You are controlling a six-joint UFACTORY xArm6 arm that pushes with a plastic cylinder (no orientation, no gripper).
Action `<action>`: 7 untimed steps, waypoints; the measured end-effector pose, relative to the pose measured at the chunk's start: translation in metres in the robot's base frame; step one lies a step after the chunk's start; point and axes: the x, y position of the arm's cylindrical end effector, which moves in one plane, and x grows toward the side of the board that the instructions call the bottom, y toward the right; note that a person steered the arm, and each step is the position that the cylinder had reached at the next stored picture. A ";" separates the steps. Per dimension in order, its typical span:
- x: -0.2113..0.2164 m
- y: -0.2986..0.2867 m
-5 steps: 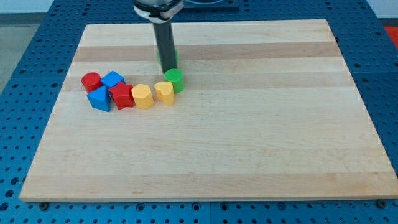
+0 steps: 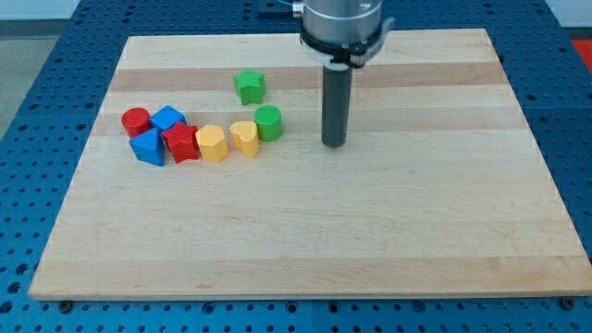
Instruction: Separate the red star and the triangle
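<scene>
The red star sits in a cluster at the view's left, touching the blue triangle on its left. My tip rests on the board well to the right of the cluster, right of the green cylinder. It touches no block.
A red cylinder and a blue block sit just above the star and triangle. A yellow block and a yellow heart continue the row rightwards. A green star lies apart, higher up. The wooden board carries everything.
My tip has moved right and a little down, from over the green star to the open board right of the green cylinder. The green star now shows. The green cylinder moved slightly right.
</scene>
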 end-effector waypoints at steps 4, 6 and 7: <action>0.068 -0.171; 0.063 -0.296; 0.041 -0.321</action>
